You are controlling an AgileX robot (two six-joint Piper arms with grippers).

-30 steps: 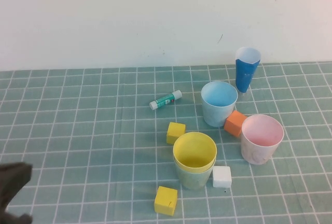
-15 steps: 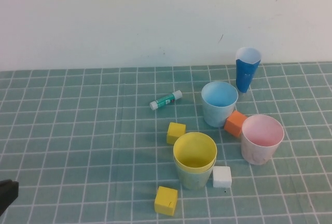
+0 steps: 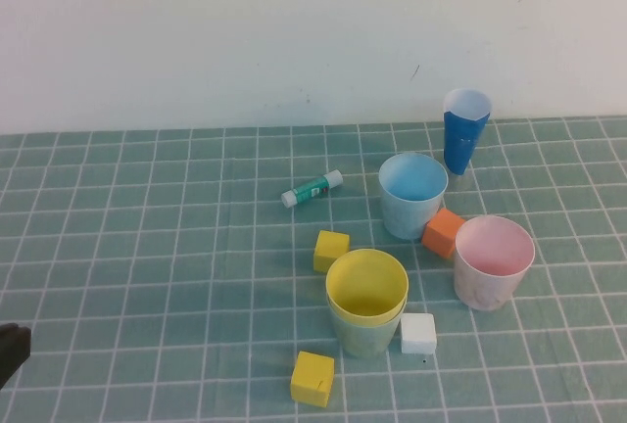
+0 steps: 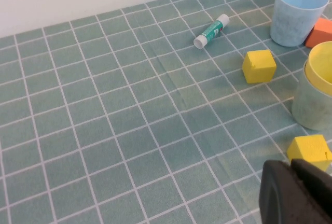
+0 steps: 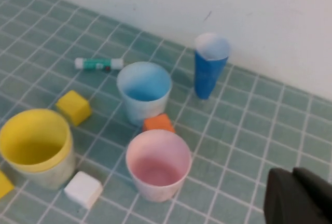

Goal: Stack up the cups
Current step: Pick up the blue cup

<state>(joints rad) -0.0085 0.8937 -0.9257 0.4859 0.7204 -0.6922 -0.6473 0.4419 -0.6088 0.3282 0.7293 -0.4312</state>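
The yellow cup [image 3: 366,283] sits nested in the pale green cup [image 3: 364,336] at the front middle; the pair also shows in the left wrist view [image 4: 317,97] and the right wrist view [image 5: 35,143]. The light blue cup [image 3: 412,193] stands upright behind them. The pink cup [image 3: 493,261] stands upright to the right. My left gripper [image 4: 290,168] is shut and empty, well above the table at the near left, just showing at the high view's edge [image 3: 10,350]. My right gripper [image 5: 293,175] is shut and empty, on the near side of the pink cup [image 5: 158,164], outside the high view.
A narrow dark-blue cone cup [image 3: 464,129] stands at the back right. An orange cube [image 3: 443,232] lies between the blue and pink cups. A white cube [image 3: 418,333] and two yellow cubes [image 3: 331,251] [image 3: 313,378] lie round the stack. A glue stick [image 3: 313,188] lies behind.
My left gripper has drawn back toward the near left edge of the high view and now barely shows. The cups have not moved.
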